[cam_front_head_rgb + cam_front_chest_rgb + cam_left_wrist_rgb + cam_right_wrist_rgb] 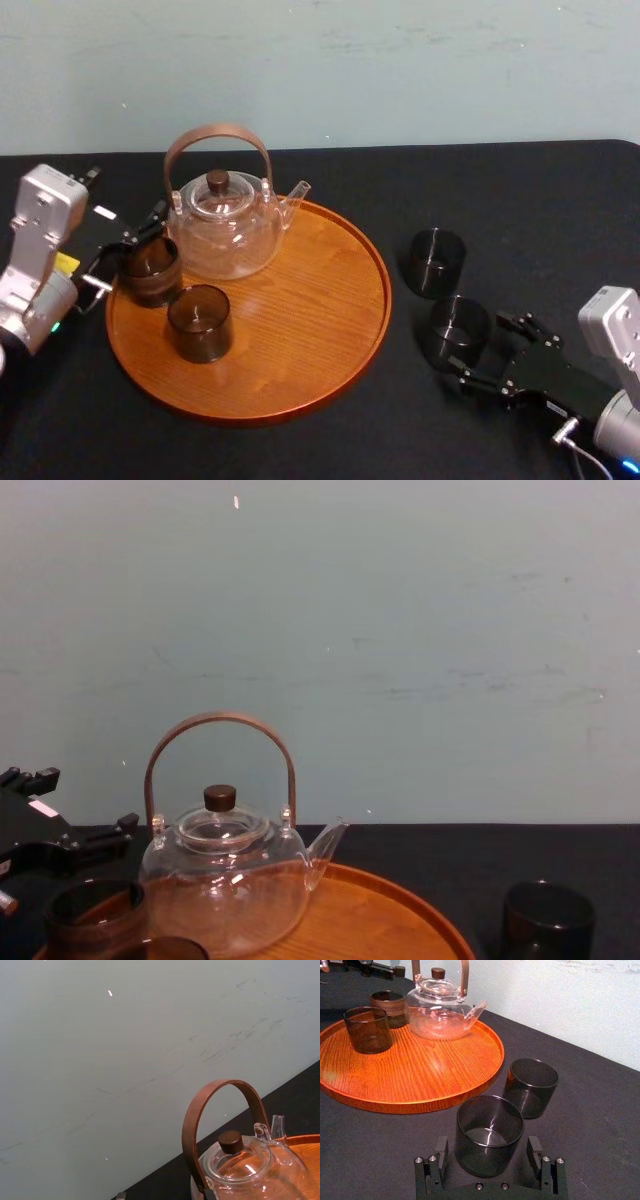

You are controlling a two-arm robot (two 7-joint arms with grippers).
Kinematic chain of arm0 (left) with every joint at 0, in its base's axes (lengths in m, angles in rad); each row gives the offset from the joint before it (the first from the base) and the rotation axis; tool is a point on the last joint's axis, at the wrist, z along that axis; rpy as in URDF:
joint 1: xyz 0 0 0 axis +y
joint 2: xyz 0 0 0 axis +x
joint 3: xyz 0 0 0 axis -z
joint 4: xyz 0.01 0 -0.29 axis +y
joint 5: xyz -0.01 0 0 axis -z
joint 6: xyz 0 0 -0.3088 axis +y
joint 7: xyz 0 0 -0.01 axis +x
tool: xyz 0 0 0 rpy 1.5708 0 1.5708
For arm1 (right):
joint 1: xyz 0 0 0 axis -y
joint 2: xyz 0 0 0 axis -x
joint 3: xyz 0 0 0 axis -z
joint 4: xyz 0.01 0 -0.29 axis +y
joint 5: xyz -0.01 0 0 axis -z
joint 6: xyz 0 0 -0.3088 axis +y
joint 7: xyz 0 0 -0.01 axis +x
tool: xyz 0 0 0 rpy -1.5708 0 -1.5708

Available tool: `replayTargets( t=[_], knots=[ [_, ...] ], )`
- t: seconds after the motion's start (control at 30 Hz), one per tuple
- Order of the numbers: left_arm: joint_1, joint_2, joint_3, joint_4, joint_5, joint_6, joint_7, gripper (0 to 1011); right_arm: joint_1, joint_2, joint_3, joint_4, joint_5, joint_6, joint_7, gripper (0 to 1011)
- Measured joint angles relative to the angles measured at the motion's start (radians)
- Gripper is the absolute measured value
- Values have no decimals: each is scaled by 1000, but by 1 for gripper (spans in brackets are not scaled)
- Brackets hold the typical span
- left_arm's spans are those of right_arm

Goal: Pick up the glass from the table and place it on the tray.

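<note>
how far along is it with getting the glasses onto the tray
Done: two glasses, the rim glass by the left gripper and the front glass, sit on the tray. In hand: the right gripper straddles a third glass on the table, jaws open, not lifted. To do: grip, carry it over; a fourth glass stands beside it.

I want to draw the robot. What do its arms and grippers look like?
Both arms end in boxy silver-white wrist blocks. The left arm carries a yellow label and a small green light. The right arm has a thin cable and a blue light. Both grippers are black: the left gripper, and the right gripper, which has two blocky fingers and silver screws.
</note>
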Motion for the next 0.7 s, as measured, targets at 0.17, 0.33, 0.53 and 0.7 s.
replayTargets(
  t=[0.17,0.33,0.53,0.7],
  knots=[
    [0,0,0,0,0,0,0,1001,23,-21,-2,17,-16,18,10,1002],
    [0,0,0,0,0,0,0,1001,45,-43,-7,39,-26,34,23,1002],
    [0,0,0,0,0,0,0,1001,84,-74,-16,72,-42,55,43,1002],
    [0,0,0,0,0,0,0,1001,123,-102,-25,105,-58,70,60,1002]
  ],
)
